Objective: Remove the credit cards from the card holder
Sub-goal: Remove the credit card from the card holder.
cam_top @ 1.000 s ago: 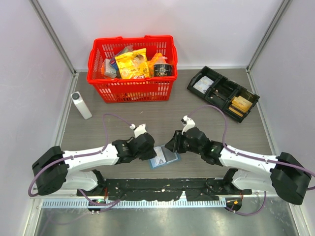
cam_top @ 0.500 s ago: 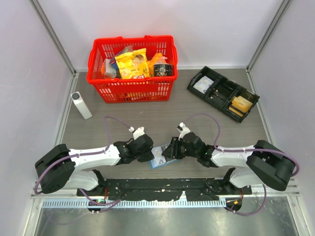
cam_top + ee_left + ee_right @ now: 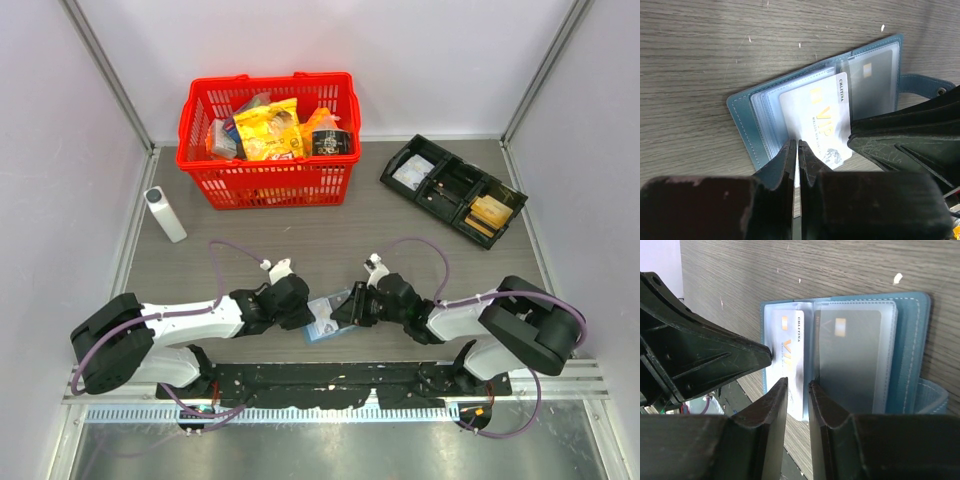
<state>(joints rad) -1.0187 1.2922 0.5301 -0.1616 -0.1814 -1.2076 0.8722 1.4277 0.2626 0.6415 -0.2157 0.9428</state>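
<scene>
Soft, even light is falling from above onto the bench (image 3: 250,255), keeping the overhead view bright. Only faint, short shadows are lying under the arms near the front edge and beside the red basket (image 3: 268,182) at the back edge. In the wrist views the wood grain is showing sharp, while the left gripper (image 3: 797,146) and the right gripper (image 3: 797,384) are blurring into dark shapes. The card holder (image 3: 767,112) sleeves are giving off a pale, milky glare.
</scene>
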